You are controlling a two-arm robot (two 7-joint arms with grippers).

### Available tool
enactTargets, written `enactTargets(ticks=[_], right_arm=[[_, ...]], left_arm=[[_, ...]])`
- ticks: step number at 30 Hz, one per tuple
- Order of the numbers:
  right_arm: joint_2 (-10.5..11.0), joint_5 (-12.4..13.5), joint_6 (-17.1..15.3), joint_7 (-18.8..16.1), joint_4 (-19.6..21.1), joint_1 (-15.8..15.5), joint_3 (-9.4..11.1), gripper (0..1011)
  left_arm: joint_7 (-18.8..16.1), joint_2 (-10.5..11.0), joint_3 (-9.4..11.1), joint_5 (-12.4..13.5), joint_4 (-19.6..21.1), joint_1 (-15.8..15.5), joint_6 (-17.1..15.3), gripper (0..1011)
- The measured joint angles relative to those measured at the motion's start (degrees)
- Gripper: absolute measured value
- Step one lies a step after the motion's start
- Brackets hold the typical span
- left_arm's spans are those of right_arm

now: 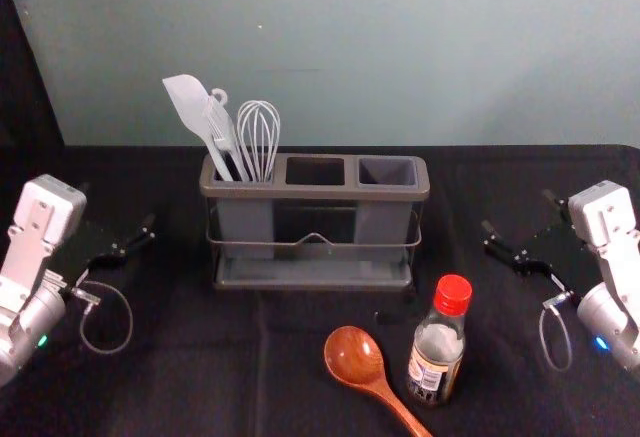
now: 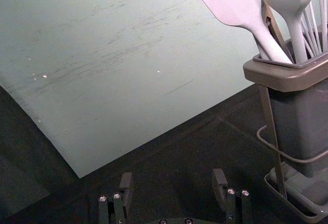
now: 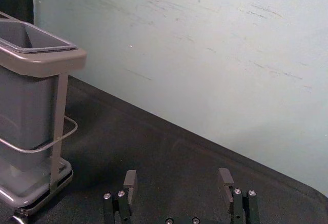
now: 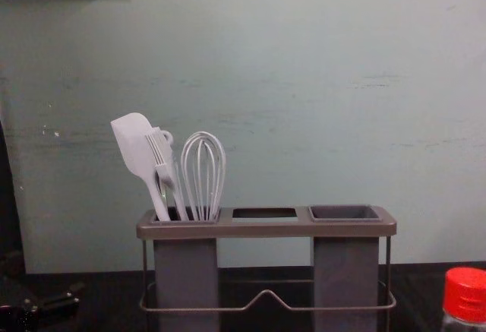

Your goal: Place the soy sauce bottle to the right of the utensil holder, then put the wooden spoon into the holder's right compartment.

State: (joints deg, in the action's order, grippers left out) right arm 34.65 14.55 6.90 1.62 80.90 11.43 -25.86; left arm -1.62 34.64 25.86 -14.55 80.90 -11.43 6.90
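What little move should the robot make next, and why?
Probably bring the right gripper, open and empty, over to the soy sauce bottle. The bottle stands upright, nearer the robot than the utensil holder rather than beside it, and its placing comes before that of the wooden spoon, which lies next to it.

As for the soy sauce bottle (image 1: 437, 355), stands upright in front of the holder, by its right end, with a red cap, clear shoulders and a pale label. As for the wooden spoon (image 1: 354, 356), lies glossy and reddish brown just left of the bottle, bowl towards the holder, handle slanting nearer and right. As for the utensil holder (image 1: 315, 193), stands upright, brown-rimmed, with white utensils (image 1: 258, 142) in the left compartment.
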Motion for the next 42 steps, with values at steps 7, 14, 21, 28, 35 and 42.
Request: enactTargets(ticks=[7, 14, 21, 28, 35, 42], right_arm=[[0.0, 0.0, 0.0, 0.0, 0.0, 0.0, 0.0, 1004], [0.0, 0.0, 0.0, 0.0, 0.0, 0.0, 0.0, 1004], [0.0, 0.0, 0.0, 0.0, 0.0, 0.0, 0.0, 1004], [0.0, 0.0, 0.0, 0.0, 0.0, 0.0, 0.0, 1004], [0.0, 0.0, 0.0, 0.0, 0.0, 0.0, 0.0, 1004], [0.05, -0.21, 0.02, 0.07, 0.22, -0.15, 0.11, 1004]], left_arm=[[0.0, 0.0, 0.0, 0.0, 0.0, 0.0, 0.0, 1012], [0.0, 0.0, 0.0, 0.0, 0.0, 0.0, 0.0, 1011], [0.0, 0.0, 0.0, 0.0, 0.0, 0.0, 0.0, 1011], [0.0, 0.0, 0.0, 0.0, 0.0, 0.0, 0.0, 1011], [0.0, 0.0, 0.0, 0.0, 0.0, 0.0, 0.0, 1012], [0.0, 0.0, 0.0, 0.0, 0.0, 0.0, 0.0, 1011]])
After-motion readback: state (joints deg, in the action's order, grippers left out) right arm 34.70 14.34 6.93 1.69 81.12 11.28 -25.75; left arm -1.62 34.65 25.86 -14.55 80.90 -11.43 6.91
